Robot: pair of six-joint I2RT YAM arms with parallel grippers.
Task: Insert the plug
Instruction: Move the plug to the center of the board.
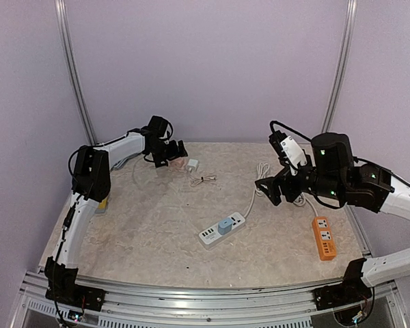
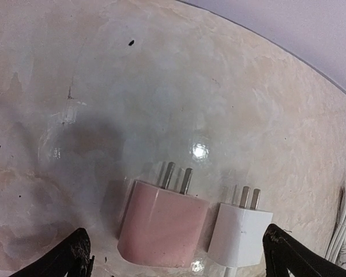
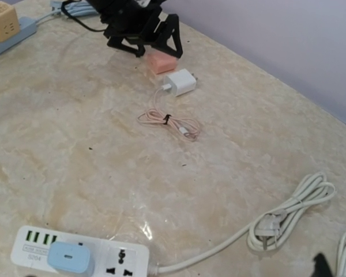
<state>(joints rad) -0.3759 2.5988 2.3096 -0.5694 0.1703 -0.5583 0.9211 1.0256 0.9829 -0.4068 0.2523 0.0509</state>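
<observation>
One pink plug (image 2: 161,231) lies inside the spread left gripper (image 2: 179,257); power strip (image 3: 118,255) print illegible

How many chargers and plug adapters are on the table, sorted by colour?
pink charger: 1
white charger: 1
blue charger, plugged into the white strip: 1
yellow cube adapter, on the far strip: 1
light orange cube adapter, on the far strip: 1
Total: 5
</observation>
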